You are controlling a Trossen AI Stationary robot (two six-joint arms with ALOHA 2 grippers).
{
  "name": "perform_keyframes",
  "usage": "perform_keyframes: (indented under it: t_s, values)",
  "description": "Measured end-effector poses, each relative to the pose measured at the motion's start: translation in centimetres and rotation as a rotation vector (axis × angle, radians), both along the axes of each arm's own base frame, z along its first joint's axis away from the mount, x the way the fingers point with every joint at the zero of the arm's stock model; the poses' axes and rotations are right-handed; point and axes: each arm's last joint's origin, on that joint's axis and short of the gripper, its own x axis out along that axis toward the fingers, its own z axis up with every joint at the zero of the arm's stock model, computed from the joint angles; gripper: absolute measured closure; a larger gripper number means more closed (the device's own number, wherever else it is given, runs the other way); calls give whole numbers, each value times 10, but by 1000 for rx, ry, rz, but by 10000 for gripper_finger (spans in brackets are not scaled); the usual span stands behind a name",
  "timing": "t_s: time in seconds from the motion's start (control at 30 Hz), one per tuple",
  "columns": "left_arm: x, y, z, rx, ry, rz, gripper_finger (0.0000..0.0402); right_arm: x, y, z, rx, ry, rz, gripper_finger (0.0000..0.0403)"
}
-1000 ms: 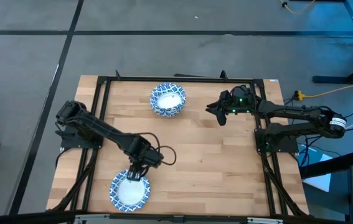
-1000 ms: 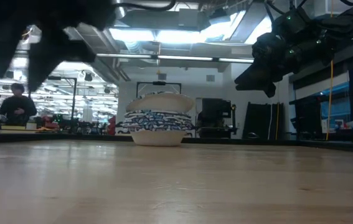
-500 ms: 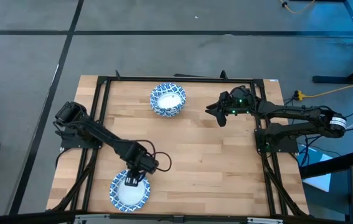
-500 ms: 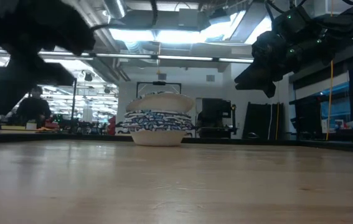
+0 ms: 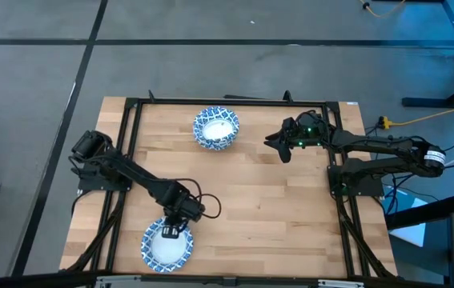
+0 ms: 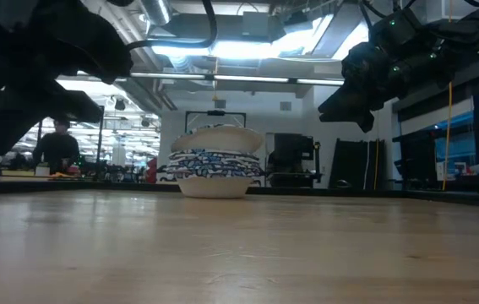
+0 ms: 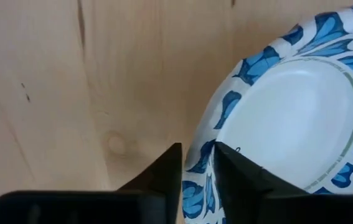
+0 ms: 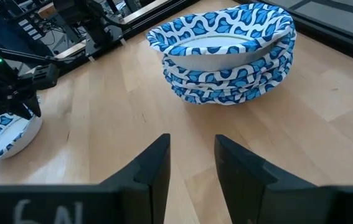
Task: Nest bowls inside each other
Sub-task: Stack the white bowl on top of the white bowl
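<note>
A single blue-and-white patterned bowl (image 5: 165, 246) sits on the table near the near-left corner, also seen as the bowl (image 7: 288, 118) in the left wrist view. My left gripper (image 5: 170, 231) is lowered onto its far rim and closing on it. A stack of several nested bowls (image 5: 215, 128) stands on its base near the far edge, centre; the stack (image 8: 223, 56) is in the upper middle of the right wrist view. My right gripper (image 5: 275, 144) hovers open above the table, to the right of the stack, touching nothing. My left gripper is closing around the single bowl's patterned rim (image 7: 196, 163) on its far side, one finger inside the bowl and one outside. The fingers come from above, pointing down. The bowl appears to rest on the table.
Bare wooden tabletop (image 5: 267, 208) stretches between the single bowl and the stack. A black metal frame (image 5: 235, 102) borders the table. In the low view a person (image 6: 57, 148) stands in the room far behind the table.
My left gripper has moved down and slightly toward the table's near edge, settling onto the far rim of the single bowl. The bowl and the stack have stayed in place.
</note>
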Motion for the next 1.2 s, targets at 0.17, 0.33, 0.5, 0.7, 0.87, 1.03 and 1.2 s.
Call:
perform_keyframes:
  t_s: [0.17,0.33,0.5,0.7,0.87,1.03,1.2]
  values:
    - [2,4,0,-2,-1,15,357,0,0,0,-19,3,8,277]
    - [5,9,0,-40,14,34,395,0,0,0,-21,3,9,277]
    - [10,23,2,-159,66,104,399,0,0,0,-21,3,9,277]
    - [28,49,4,-292,6,192,400,0,0,0,-21,3,9,277]
    - [54,74,12,-456,-172,276,401,0,0,0,-21,3,9,277]
    - [64,111,28,-524,-298,417,401,0,0,0,-17,3,7,277]
    - [59,147,51,-570,-404,499,401,0,0,0,-15,6,6,277]
